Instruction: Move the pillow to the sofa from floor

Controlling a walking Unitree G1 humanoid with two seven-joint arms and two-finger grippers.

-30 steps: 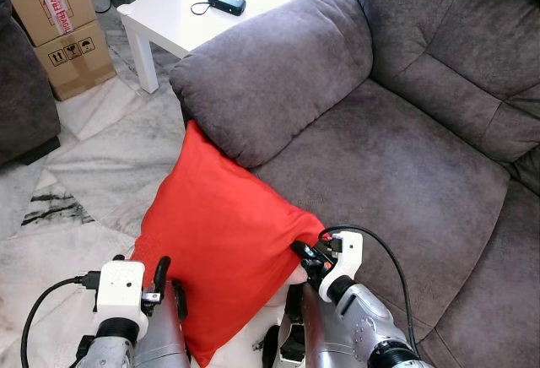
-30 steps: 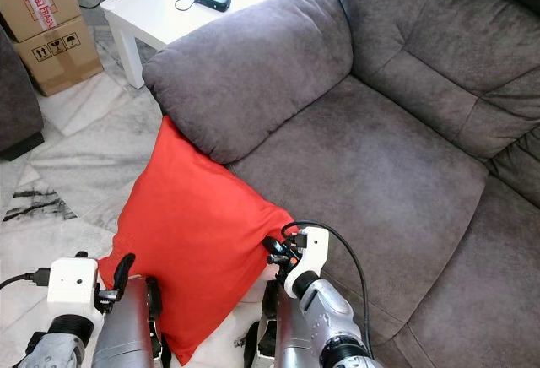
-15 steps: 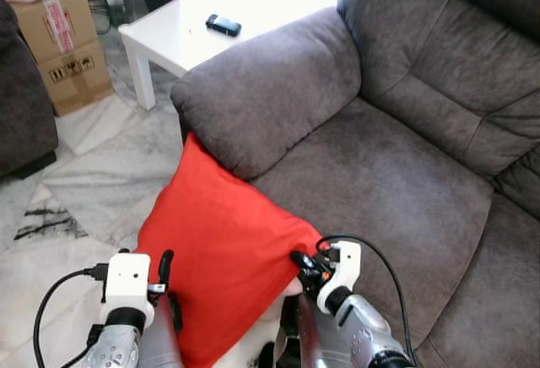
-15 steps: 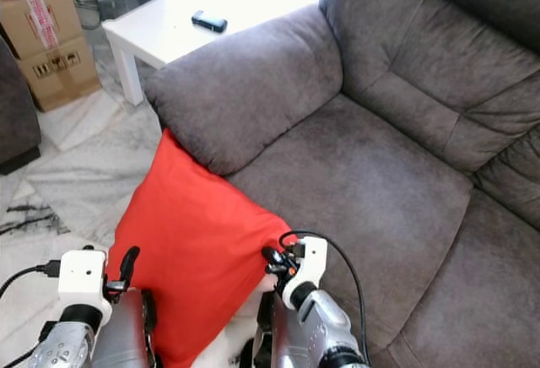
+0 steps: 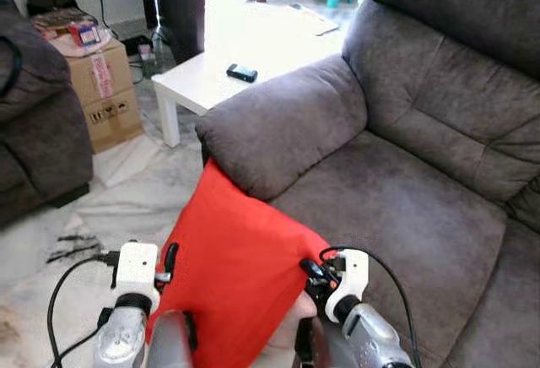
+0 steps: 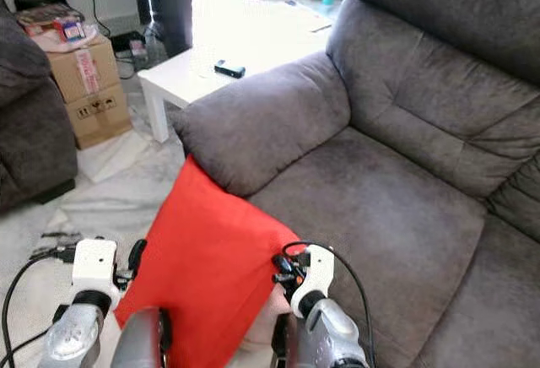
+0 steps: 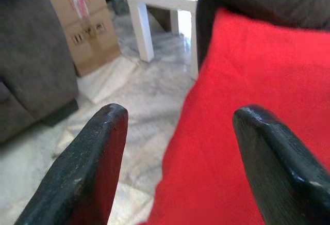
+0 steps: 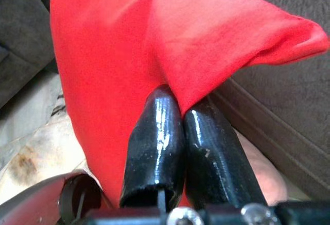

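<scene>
Gripping the red pillow against the sofa arm

Leaning at the lower centre of the head view, the red pillow [image 5: 232, 271] has its top corner tucked under the grey sofa [image 5: 405, 208] armrest, its lower part down by the marble floor [image 5: 126, 208]. Right claw [image 8: 183, 109] has its two black fingers pinched tight together on a fold of the pillow near its right corner, just beside the sofa seat edge. Left claw [image 7: 178, 153] sits at the pillow's left edge, fingers spread wide apart, the red fabric lying between them, not clamped. Up in the upper left, a white bench [image 5: 219, 81] carries a small black device [image 5: 242, 73], with cardboard boxes [image 5: 105, 89] beside it.
</scene>
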